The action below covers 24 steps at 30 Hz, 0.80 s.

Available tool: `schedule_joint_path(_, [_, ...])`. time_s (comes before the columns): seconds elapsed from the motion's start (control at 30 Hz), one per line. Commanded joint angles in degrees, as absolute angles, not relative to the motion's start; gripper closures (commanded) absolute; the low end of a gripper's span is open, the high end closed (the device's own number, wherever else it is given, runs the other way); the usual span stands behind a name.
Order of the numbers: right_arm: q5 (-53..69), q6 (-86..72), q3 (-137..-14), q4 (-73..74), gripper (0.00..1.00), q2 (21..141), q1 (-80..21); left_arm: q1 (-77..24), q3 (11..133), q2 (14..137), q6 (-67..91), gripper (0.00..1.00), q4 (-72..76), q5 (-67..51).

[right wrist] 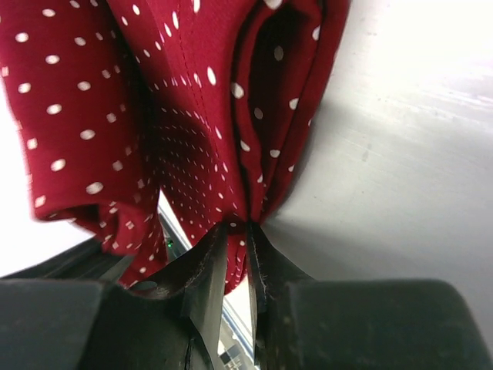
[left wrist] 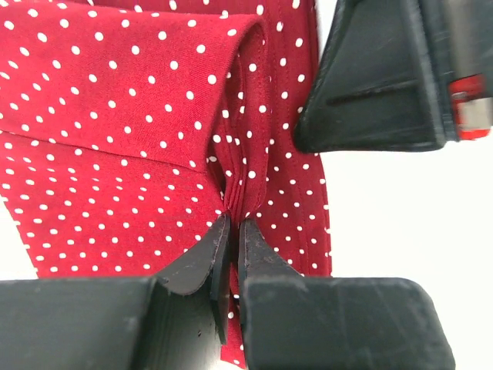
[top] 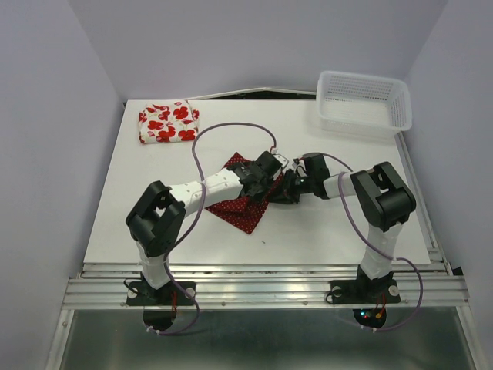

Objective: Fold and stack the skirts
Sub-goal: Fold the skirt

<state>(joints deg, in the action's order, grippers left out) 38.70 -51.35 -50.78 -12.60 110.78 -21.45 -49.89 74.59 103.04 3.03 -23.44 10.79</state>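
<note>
**White tabletop (top: 331,231): dark red skirt (top: 243,212) being pinched twice**

At 11 o'clock the folded floral skirt (top: 168,122) is lying flat. At centre the left end effector (left wrist: 233,231) is gripping a fold of the dotted cloth. At its 3 o'clock the right end effector (right wrist: 237,231) is gripping the same skirt's edge. A basket (top: 363,102) is sitting at 1 o'clock.

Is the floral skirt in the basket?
No, the folded floral skirt lies on the table at far left, apart from the basket.
</note>
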Motion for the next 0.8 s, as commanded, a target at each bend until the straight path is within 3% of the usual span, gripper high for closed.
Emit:
schedule_joint_path(0.0, [33.31,-50.36,-50.89,-8.61,0.78,113.99,-21.80,-50.36,77.52,100.55,2.55,1.00,-25.66,8.45])
schedule_joint_path(0.77, [32.61,-51.15,-49.92,-8.88,0.77,113.64,-21.80,-51.15,78.66,107.22,4.66,1.00,-22.41,1.58])
